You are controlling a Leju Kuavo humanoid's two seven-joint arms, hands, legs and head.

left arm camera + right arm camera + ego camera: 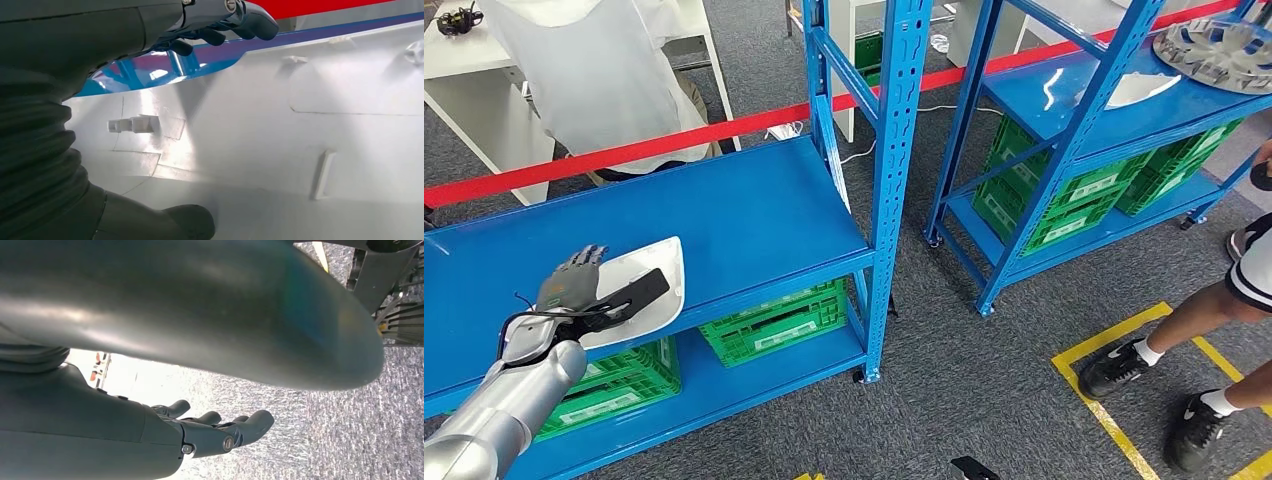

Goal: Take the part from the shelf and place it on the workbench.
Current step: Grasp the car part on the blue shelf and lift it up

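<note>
Reaching for the white part (639, 285), long axis running along the shelf (754, 215), left hand (574, 290).

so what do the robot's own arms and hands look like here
The left arm is a smooth, rounded silver tube. A thin black cable loops beside its wrist. The left hand has a grey ribbed cover at the wrist, a thick grey thumb and darker grey fingers with small silver screws. The right hand is built the same: a grey body, dark rounded fingers and a silver screw.
</note>
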